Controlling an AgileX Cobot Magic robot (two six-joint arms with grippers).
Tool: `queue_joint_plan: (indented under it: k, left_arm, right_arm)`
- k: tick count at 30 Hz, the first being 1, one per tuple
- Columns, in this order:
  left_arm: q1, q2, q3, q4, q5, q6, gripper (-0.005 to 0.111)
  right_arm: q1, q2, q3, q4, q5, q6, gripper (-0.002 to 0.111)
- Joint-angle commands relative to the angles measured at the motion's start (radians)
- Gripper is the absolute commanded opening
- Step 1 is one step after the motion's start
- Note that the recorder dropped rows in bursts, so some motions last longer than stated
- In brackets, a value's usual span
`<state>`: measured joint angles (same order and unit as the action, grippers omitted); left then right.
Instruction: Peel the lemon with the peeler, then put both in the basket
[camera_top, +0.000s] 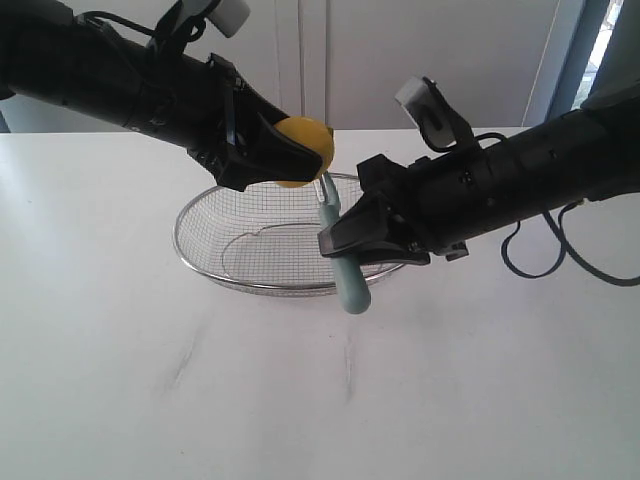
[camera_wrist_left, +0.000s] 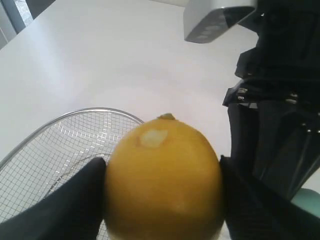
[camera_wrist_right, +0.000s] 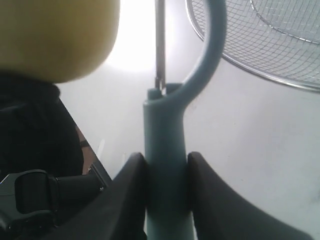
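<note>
My left gripper (camera_top: 285, 155) is shut on the yellow lemon (camera_top: 312, 143), held in the air above the far rim of the wire-mesh basket (camera_top: 205, 215). In the left wrist view the lemon (camera_wrist_left: 165, 180) fills the space between both black fingers, nub end away from the camera, with a pale scraped patch near the nub. My right gripper (camera_top: 340, 240) is shut on the pale teal peeler (camera_top: 352, 290), gripping its handle (camera_wrist_right: 165, 150). The peeler stands nearly upright, its metal head just beside and under the lemon (camera_wrist_right: 55, 35).
The basket (camera_wrist_right: 280, 55) rests on a white table (camera_top: 150, 380). The right arm's cable (camera_top: 540, 250) hangs over the table on the right. A white wall and a window edge lie behind.
</note>
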<state>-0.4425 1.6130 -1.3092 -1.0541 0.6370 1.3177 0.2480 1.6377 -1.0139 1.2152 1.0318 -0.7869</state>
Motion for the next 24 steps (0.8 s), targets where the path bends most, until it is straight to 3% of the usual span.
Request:
queue_joint_plan:
  k: [1,24]
  left_arm:
    - [0.001,-0.019,0.006,-0.043,0.011,0.000,0.000]
    - [0.001,-0.019,0.006,-0.043,0.011,0.000,0.000]
  right_arm:
    - [-0.001,-0.002,-0.003,0.036,0.015,-0.015,0.000]
    - [-0.052,-0.102,-0.003,0.046,0.016,-0.013,0.000]
